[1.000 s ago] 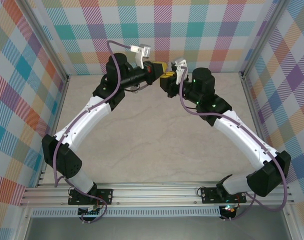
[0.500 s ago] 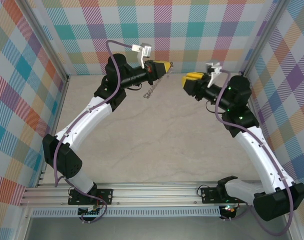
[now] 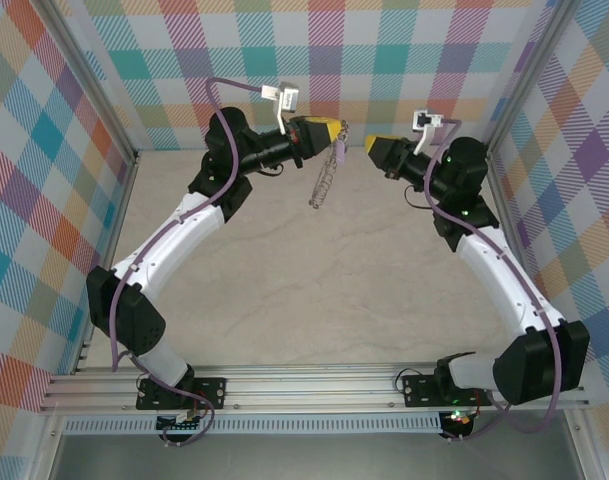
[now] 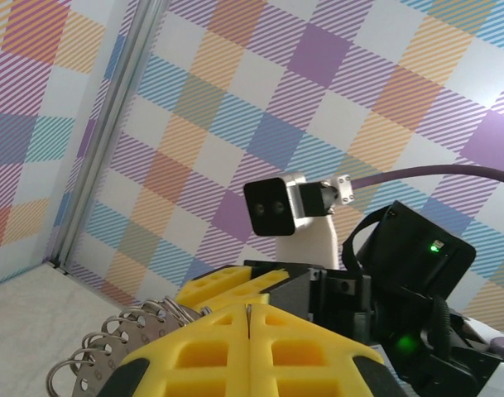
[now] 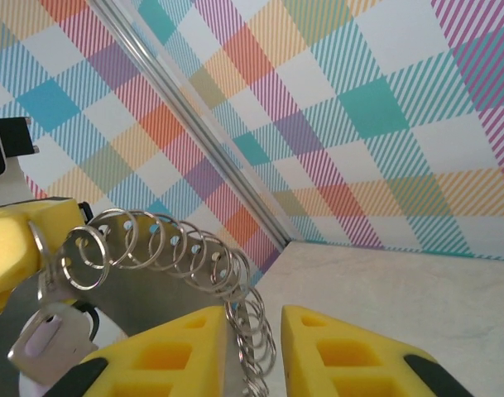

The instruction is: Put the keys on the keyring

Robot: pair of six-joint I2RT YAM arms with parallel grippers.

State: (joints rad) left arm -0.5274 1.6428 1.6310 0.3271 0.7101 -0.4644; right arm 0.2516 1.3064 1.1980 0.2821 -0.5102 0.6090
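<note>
While the left hand is raised over the counter's far edge with its pads pressed together on the keyring, the ring dangles from it, clear of the surface. A key hangs among the loops just beside that hand's pad. Further right, the right hand is slightly parted and empty, near the ring but not touching it.

Overhead camera looks down; 2 close wrist cameras share the keyring.
</note>
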